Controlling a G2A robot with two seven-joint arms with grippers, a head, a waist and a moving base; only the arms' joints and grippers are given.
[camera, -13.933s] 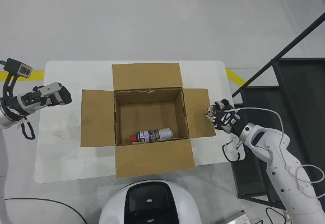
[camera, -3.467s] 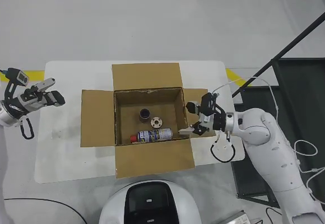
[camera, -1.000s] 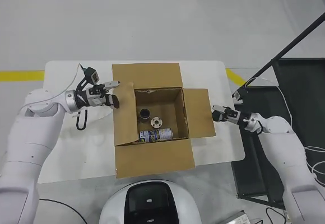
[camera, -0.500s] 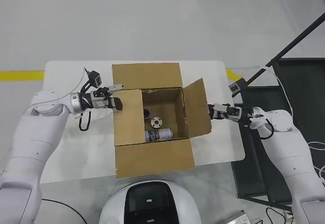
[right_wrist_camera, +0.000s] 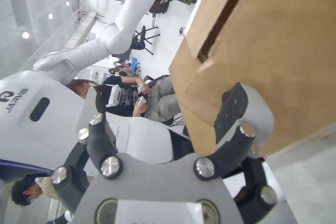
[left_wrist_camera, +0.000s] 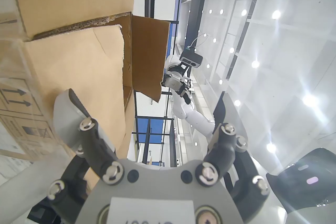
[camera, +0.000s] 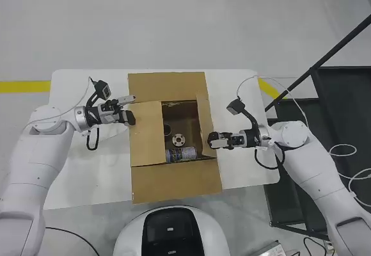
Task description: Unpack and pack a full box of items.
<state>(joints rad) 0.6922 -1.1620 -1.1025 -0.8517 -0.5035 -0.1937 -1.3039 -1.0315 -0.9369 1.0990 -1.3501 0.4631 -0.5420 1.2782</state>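
White table (camera: 70,173), box (camera: 176,182), left claw (camera: 129,109) spread open — touching left flap (camera: 146,134), right claw (camera: 212,141) open against right flap (camera: 205,118)

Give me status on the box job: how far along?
Done: spray can, a round metal part and a dark cylinder lie inside the box. In hand: left gripper, open, pushes the left flap over the opening; right gripper, open, pushes the right flap inward. Left: side flaps flat, then front flap and back flap, both folded out.

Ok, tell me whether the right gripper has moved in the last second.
Yes. The right gripper moved inward across the table to the right wall of the box.
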